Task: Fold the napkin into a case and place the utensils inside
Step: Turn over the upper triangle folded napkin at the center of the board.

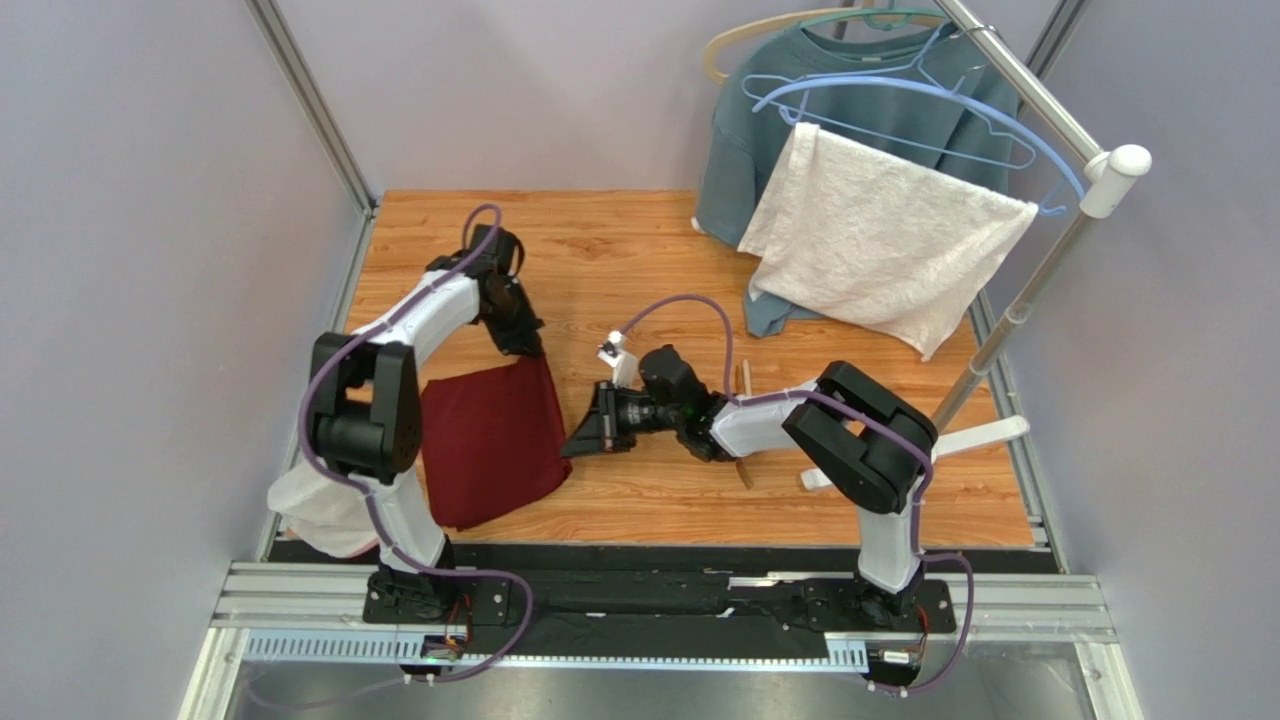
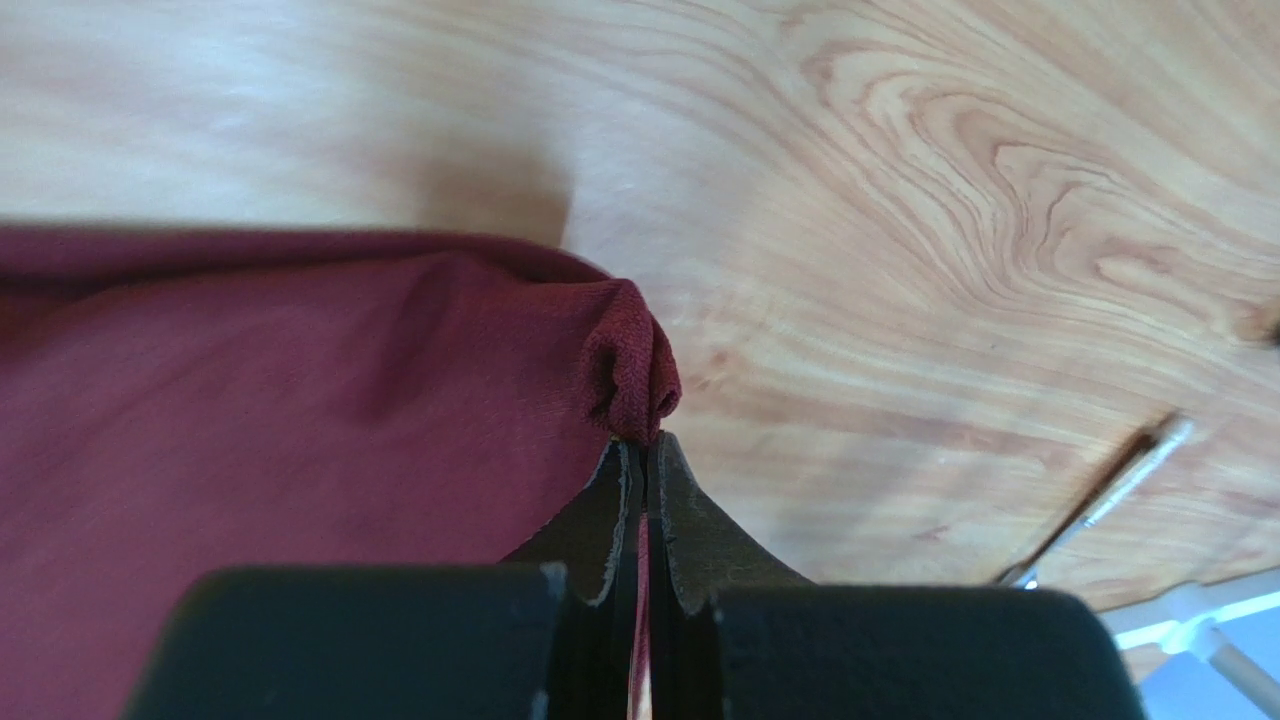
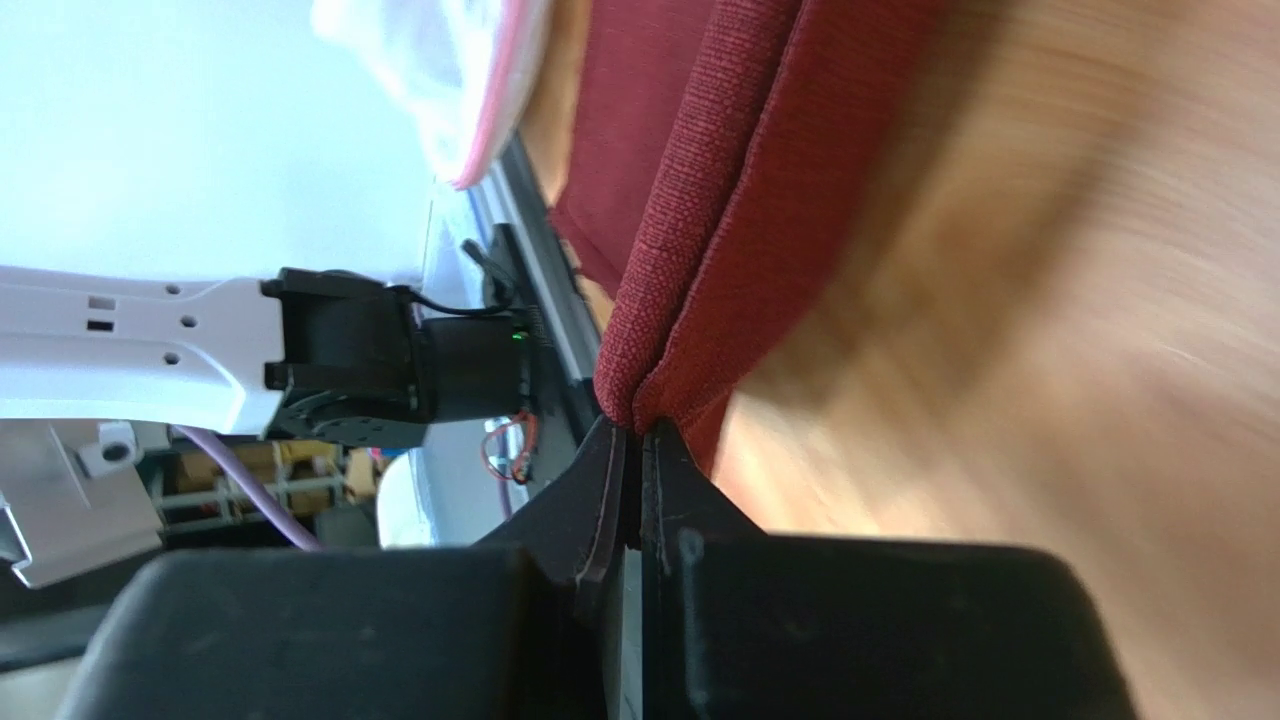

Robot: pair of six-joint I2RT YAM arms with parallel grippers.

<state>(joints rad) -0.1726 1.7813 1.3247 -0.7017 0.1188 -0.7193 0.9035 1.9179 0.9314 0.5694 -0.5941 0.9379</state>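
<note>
Fig. Dark red, soft, square cloth napkin [image 1: 493, 443], lying part-folded at the left of the light wooden counter [image 1: 646, 255]. Its far corner is pinched by the left hand [image 2: 646, 450], closed on a bunched tip. The doubled right edge is clamped by the right hand [image 3: 631, 435], also closed on cloth. Fabric is judged light, limp, non-slippery. Sag is expected betw. grips, so corners/edges are best held and kept taut. A slim golden-brown utensil [image 1: 745, 474] is seen partly under the right arm, not yet cased.

Dark red cloth napkin [image 3: 721, 180] — matt, coarsely woven. Light wooden tabletop [image 2: 932, 225] — smooth, strongly grained. White towel [image 1: 887, 240] hanging far right: textured cloth.
</note>
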